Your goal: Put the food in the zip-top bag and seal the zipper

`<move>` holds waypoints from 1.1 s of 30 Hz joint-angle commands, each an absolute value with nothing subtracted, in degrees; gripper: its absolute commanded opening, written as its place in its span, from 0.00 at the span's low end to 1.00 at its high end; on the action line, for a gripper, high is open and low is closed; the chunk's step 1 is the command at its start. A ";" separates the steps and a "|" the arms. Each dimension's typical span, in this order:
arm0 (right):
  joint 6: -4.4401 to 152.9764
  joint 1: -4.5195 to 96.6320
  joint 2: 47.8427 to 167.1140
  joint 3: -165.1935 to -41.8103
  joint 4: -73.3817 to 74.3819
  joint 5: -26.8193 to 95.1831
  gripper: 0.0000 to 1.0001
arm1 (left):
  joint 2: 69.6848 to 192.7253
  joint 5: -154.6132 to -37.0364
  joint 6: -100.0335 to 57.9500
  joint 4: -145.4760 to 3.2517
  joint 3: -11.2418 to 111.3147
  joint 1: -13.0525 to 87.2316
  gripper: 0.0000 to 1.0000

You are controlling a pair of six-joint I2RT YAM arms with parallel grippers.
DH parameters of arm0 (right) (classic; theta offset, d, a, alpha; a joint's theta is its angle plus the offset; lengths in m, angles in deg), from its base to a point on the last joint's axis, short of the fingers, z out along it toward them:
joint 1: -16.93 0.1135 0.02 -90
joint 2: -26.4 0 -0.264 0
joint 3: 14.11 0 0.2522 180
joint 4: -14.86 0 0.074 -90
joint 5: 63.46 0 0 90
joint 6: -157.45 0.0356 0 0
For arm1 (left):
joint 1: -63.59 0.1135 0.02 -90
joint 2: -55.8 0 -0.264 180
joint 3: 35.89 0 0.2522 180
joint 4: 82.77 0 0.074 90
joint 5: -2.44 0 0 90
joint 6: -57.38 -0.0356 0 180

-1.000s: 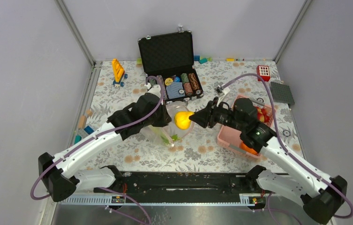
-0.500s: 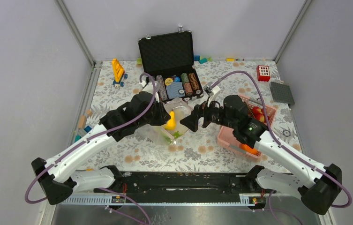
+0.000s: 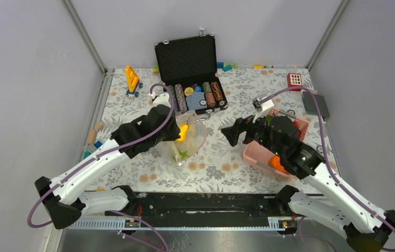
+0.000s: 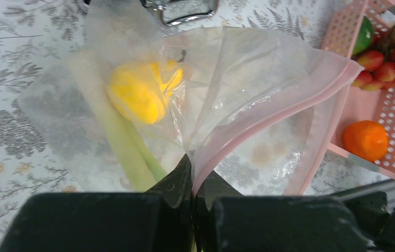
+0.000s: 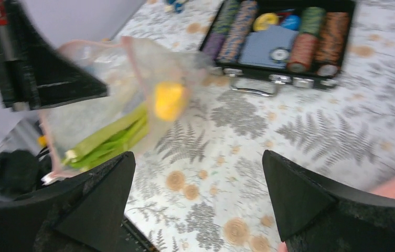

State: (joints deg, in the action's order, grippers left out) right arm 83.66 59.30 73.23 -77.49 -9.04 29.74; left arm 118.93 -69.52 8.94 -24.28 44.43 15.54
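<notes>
Had right gripper (image 3: pixel 229 132) with jaws wide and empty, just left of pink basket (image 3: pixel 253 155). Had left gripper (image 4: pixel 192 185) jaws pinched on zipper (image 4: pixel 274 113), holding zip-top bag (image 4: pixel 247 68) open farther left of basket, yellow bell pepper and celery (image 4: pixel 127 147) inside. Left orange (image 3: pixel 275 161) at basket's near end, behind right jaws; right arm's next pick may be at far end.

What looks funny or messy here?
The zip-top bag looks odd. It is crumpled and lopsided because the left claw pinches just one spot on its rim. Its pink zipper gapes open. The yellow bell pepper and celery sit inside, and nothing looks spilled.
</notes>
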 commanded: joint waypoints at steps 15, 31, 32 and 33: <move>37.49 37.29 85.60 -79.49 -25.28 8.78 1.00 | 117.90 -62.17 6.85 -23.66 44.59 17.46 0.00; 31.24 27.69 112.29 -91.15 -27.99 7.96 0.87 | 118.67 -64.88 6.40 -26.34 41.31 18.58 0.00; 31.51 27.48 113.02 -91.40 -28.69 7.26 0.87 | 118.58 -64.83 6.34 -26.50 41.17 18.75 0.00; 31.84 27.27 114.45 -91.81 -29.59 5.53 0.86 | 118.58 -64.88 6.20 -26.53 41.10 18.87 0.00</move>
State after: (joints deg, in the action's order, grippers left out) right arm 32.08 28.33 111.15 -89.06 -25.95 8.56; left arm 119.17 -64.82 7.26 -23.56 41.50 18.16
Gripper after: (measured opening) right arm 0.871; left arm 0.009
